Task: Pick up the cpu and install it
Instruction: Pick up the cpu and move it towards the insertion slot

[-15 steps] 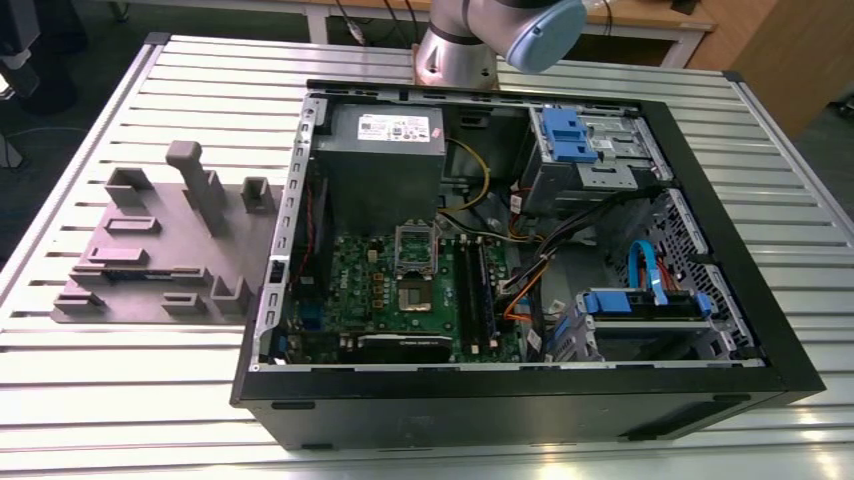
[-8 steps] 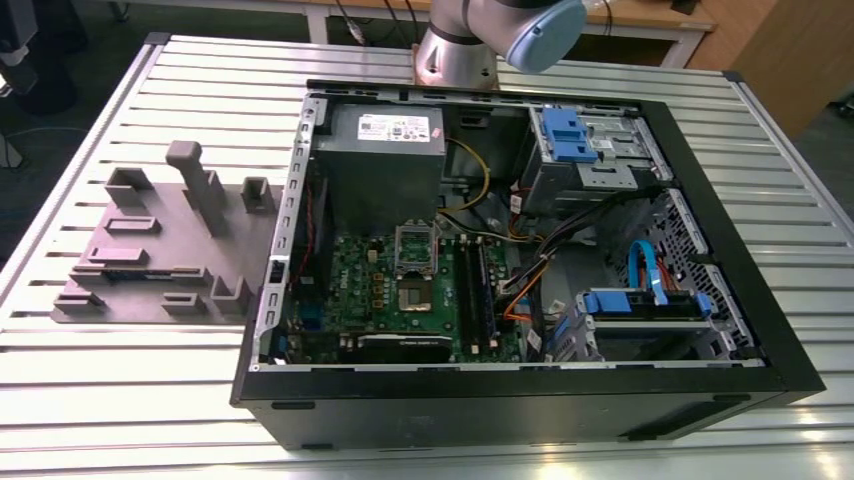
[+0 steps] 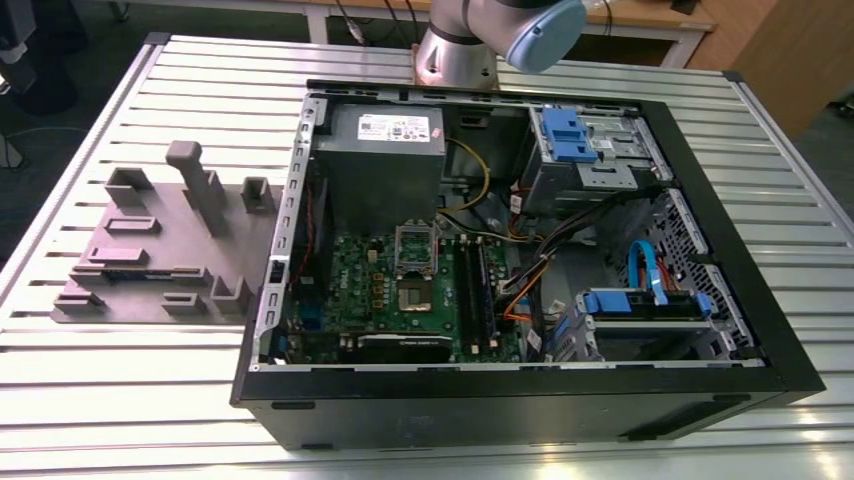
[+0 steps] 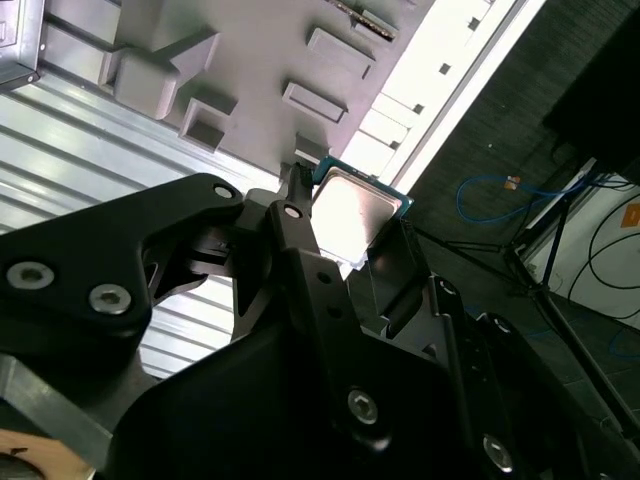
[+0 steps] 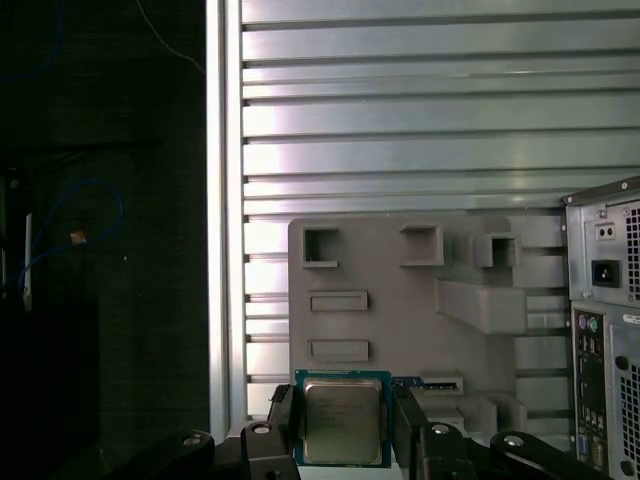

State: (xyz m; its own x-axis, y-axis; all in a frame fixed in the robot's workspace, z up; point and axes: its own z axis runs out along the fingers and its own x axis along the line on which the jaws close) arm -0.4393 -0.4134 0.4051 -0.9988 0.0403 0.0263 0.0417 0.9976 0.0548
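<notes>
— What's nearest the lens?

— The claw [image 5: 345, 405], clenched on the cpu [image 5: 343, 425]. In the first wrist view a black finger [image 5: 283, 415] presses one side of the chip and its mate presses the opposite side.

— Which face of the chip shows?

— The silver-grey metal top, framed by a thin green edge. In the second wrist view the cpu [image 4: 355, 210] sits tilted between the same dark fingers, glaring with reflected light, and the claw [image 4: 350, 218] is closed on it.

— And behind it?

— The grey moulded holder [image 5: 400, 300], with its square pockets and raised blocks, lying on the ribbed metal table [image 5: 400, 100]. The chip is held clear above the holder's edge. Beside the holder stands the back of the computer case [image 5: 605, 330].

— From farther off?

— In the exterior view the holder [image 3: 147, 260] lies at the exterior view's left on the table [image 3: 134, 380], just beside the open case [image 3: 534, 400]. Inside lie the green motherboard [image 3: 387, 290], with its socket frame [image 3: 414, 242] raised, and the grey power supply [image 3: 384, 135] beyond it. The arm [image 3: 494, 40] rises at the frame's top centre.
</notes>
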